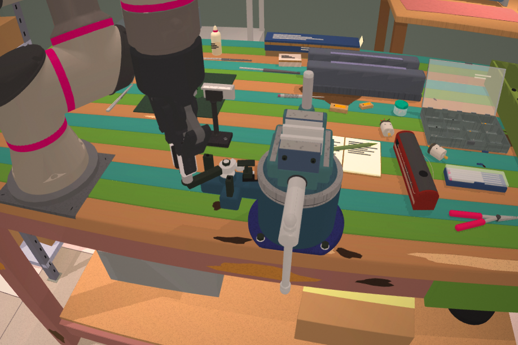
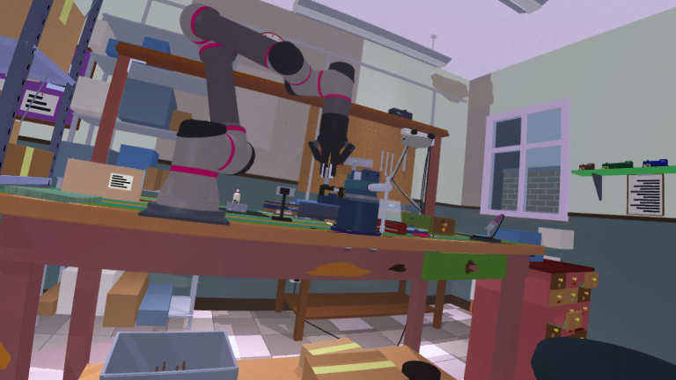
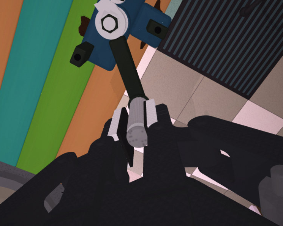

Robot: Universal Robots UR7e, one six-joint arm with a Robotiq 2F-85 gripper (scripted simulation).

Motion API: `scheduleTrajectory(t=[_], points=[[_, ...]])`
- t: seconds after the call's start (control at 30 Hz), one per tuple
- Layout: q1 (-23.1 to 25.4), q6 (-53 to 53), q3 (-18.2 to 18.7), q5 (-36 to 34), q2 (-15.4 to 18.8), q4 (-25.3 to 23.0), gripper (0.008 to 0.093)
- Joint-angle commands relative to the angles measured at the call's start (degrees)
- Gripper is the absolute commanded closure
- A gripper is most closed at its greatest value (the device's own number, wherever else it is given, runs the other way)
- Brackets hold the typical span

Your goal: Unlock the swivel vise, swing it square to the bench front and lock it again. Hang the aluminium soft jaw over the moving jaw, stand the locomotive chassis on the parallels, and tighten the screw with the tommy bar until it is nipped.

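Observation:
The black lock lever sticks out to the left from a white hex-nut hub on the small blue lock block beside the vise, and my gripper is closed around the lever's knurled grey tip. The blue swivel vise stands at the bench's front edge, its screw and tommy bar pointing toward the front. The red locomotive chassis lies flat on the bench to the right of the vise. I cannot make out the aluminium soft jaw.
A long dark grey case lies behind the vise, with a clear parts organiser at the right. An open booklet, red-handled pliers and a small black stand sit around the vise. The robot base occupies the left.

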Motion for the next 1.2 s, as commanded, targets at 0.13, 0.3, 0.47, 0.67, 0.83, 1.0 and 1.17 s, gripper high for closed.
scheduleTrajectory(t=[0.13, 0.3, 0.47, 0.67, 0.83, 1.0, 1.17], points=[[0.2, 4.8, 0.4, 0.0, -0.8, 0.5, 0.0934], [0.4, 9.8, 0.9, 0.0, -1.6, 0.8, 0.0934], [0.7, 14.9, 1.3, 0.0, -2.3, 1.1, 0.0934], [1.2, 21.1, 1.7, 0.0, -3.1, 1.5, 0.0934], [1.7, 26.4, 2.0, 0.0, -3.6, 1.7, 0.0934], [2.2, 31.7, 2.3, 0.0, -4.1, 2.0, 0.0934], [2.9, 37.2, 2.5, 0.0, -4.5, 2.2, 0.0934]])
